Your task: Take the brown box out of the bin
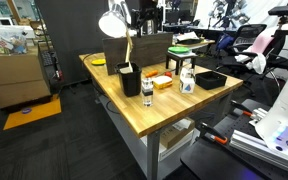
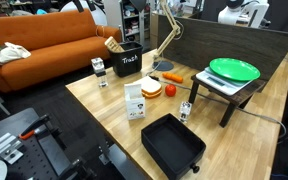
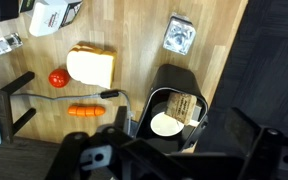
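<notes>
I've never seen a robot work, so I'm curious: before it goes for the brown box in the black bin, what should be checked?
1. Brown box is in the bin: ok. It stands inside, beside a white round thing.
2. Bin is upright on the table: ok in both exterior views.
3. Pincer is down at the box: not ok. The wrist view looks down on the bin from well above.
4. Pincer is open: ok, though it is dark and blurred.
5. Room above the bin: ok. The wrist view looks down into it with nothing in the way.
</notes>
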{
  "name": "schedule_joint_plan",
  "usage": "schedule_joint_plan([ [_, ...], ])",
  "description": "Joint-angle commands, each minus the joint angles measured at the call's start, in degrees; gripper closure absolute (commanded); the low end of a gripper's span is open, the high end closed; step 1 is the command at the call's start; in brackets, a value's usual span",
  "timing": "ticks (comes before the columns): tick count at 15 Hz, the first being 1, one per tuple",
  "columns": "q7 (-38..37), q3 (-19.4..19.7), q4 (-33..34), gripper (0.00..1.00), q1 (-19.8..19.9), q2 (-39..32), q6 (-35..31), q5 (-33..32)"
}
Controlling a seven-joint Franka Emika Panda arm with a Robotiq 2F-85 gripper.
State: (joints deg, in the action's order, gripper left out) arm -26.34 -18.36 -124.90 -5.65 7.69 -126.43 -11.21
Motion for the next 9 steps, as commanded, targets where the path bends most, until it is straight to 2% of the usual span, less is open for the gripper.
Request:
schedule_joint_plan([
  [1,1.5,1.8,4.9,0.0,-1.7,-5.5,-2.1,0.4],
  [9,4.8,4.4,16.2,0.0,-5.7,-19.3,-1.0,1.1],
])
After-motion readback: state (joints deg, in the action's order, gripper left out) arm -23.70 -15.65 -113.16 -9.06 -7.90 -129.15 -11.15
